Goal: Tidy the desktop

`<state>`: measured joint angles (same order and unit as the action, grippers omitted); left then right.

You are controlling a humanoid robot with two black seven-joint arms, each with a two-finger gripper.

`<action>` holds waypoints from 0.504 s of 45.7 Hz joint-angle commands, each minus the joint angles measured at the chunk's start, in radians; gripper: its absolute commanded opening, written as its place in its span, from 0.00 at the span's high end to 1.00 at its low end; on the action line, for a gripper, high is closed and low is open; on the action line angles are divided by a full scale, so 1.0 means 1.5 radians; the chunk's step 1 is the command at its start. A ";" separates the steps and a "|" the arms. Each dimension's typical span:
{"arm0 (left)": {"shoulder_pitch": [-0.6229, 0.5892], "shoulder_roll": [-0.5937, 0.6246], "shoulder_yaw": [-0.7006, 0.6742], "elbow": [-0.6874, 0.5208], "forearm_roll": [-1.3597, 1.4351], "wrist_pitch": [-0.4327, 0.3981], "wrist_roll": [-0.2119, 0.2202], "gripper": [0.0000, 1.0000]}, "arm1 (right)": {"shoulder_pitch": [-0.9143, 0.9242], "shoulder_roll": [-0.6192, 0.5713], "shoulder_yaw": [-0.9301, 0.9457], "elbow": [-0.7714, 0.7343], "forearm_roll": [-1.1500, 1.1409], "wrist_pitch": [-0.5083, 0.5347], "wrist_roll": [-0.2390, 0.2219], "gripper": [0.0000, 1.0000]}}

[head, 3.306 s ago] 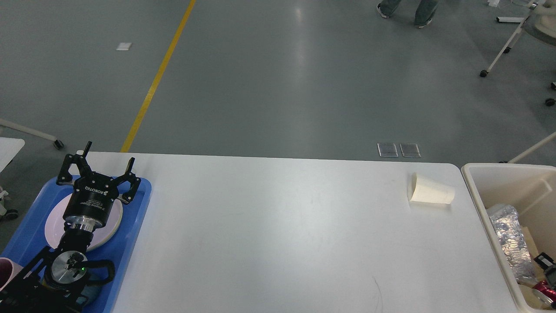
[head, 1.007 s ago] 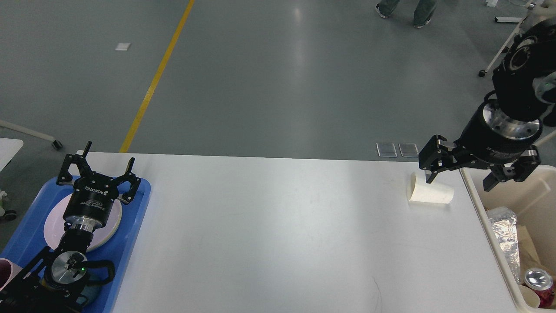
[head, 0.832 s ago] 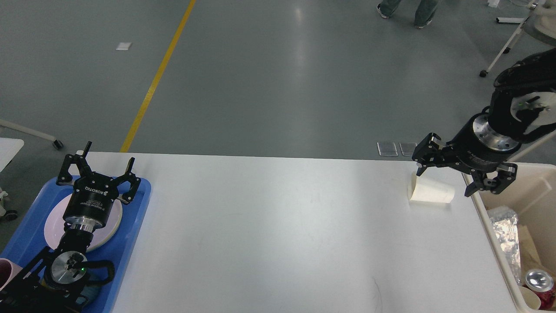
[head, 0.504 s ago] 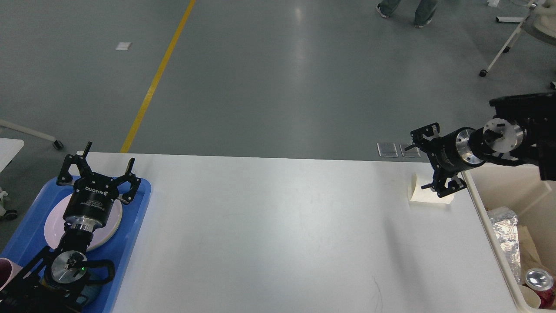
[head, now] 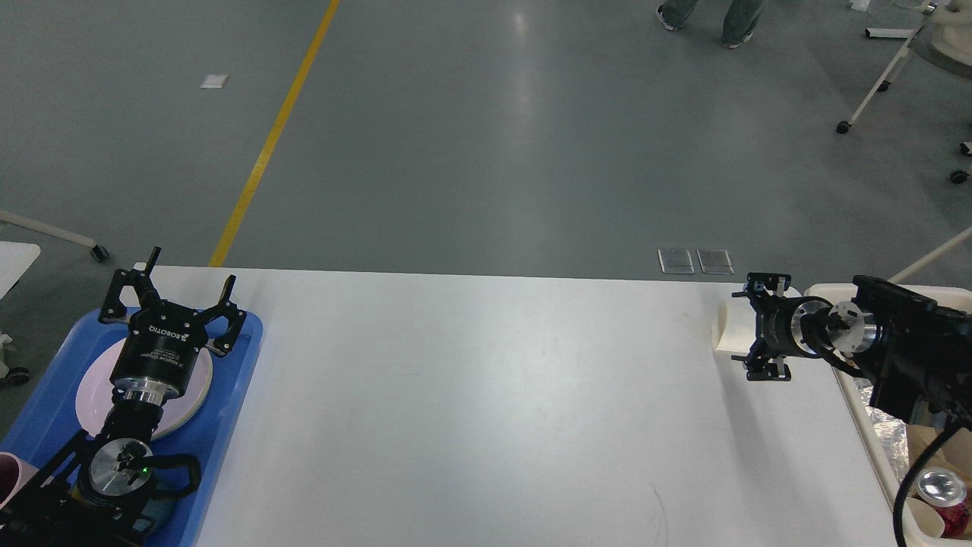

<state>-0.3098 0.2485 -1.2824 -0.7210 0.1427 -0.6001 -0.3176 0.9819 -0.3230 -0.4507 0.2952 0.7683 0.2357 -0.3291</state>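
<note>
The right pincer (head: 748, 332) lies low over the bench (head: 471, 395), reaching in steeply downward from the right edge, its two fingers spread wide, one above and one below the paper cup (head: 730, 328). The cup lies on its side near the far right corner of the bench, its rim end pointing left; only that left part shows, the rest is hidden behind the pincer. Whether the fingertips touch the cup cannot be told, and nothing is gripped. The right arm behind the pincer crosses the near wall of the beige bin (head: 854, 387), which stands just beside the bench on its right. In the bin, crumpled foil (head: 881, 429) lies under the arm and a red can (head: 940, 490) sits near the bottom edge of the view. The left pincer (head: 172, 289) is at the opposite, left end of the bench, well apart from the cup, its fingers splayed wide and holding nothing. It hangs above the blue tray (head: 228, 395) that lies on the far left of the bench. A pale pink plate (head: 190, 387) lies in the tray under the left wrist, and a pink cup (head: 9, 475) shows at the left edge of the view. The broad middle of the bench, between tray and cup, is plain white.
</note>
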 commanded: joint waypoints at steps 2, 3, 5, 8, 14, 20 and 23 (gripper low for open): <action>0.000 0.000 0.000 0.000 0.000 0.000 -0.001 0.04 | -0.016 0.040 0.010 -0.039 -0.009 -0.025 0.000 0.03; 0.000 0.000 0.000 0.000 0.000 0.000 -0.001 0.04 | -0.019 0.048 0.010 -0.047 -0.011 -0.027 0.000 0.03; 0.000 0.000 0.000 0.000 0.000 0.000 -0.001 0.04 | -0.024 0.060 0.010 -0.065 -0.013 -0.029 0.000 0.03; 0.000 0.000 0.000 0.000 0.000 0.000 -0.001 0.04 | -0.025 0.083 0.002 -0.091 -0.024 -0.032 0.000 0.03; 0.000 0.000 0.000 0.000 0.000 0.000 -0.001 0.04 | -0.032 0.111 0.003 -0.126 -0.079 -0.059 0.001 0.03; 0.000 0.000 0.000 0.000 0.000 0.000 -0.001 0.04 | -0.043 0.121 0.006 -0.128 -0.081 -0.083 0.007 0.07; 0.000 0.000 0.000 0.000 0.000 0.000 -0.001 0.04 | -0.049 0.125 0.006 -0.127 -0.081 -0.093 0.008 0.08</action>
<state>-0.3098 0.2485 -1.2824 -0.7210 0.1427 -0.5996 -0.3192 0.9232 -0.1450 -0.4433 0.1044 0.6489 0.1208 -0.3222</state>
